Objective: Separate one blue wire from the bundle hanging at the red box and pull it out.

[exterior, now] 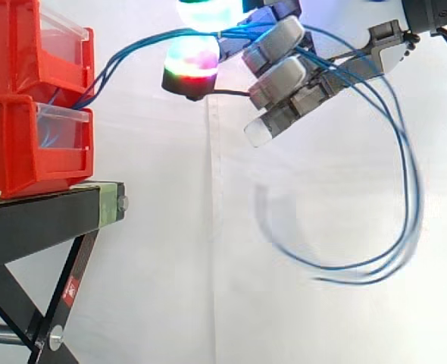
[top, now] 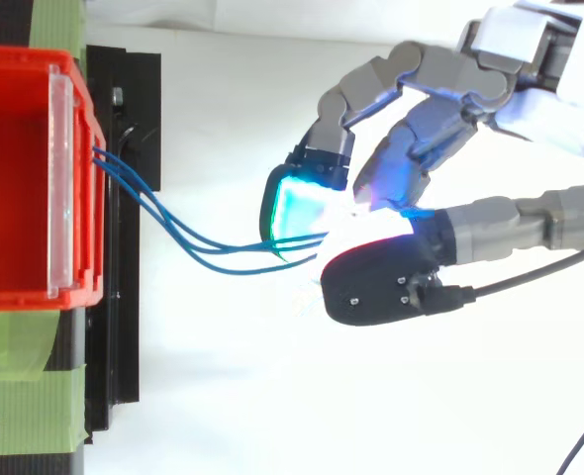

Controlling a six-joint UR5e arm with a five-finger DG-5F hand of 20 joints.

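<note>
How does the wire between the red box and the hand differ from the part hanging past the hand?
Box-side wires run short, rising gently to the hand. Far-side wires are longer, drooping in a wide loop with free ends. Both are the same thin blue strands, pinched by the hand.

Robotics laboratory test rig. A plain white curtain (exterior: 208,227) closed off the scene behind the robot hand (exterior: 284,76). Ahead of the robot hand's fingertips, stacked red plastic storage bins (exterior: 19,98) with clear fronts sat on a black metal stand (exterior: 34,227). Strips of green tape (top: 25,411) were stuck along the stand's top.
</note>
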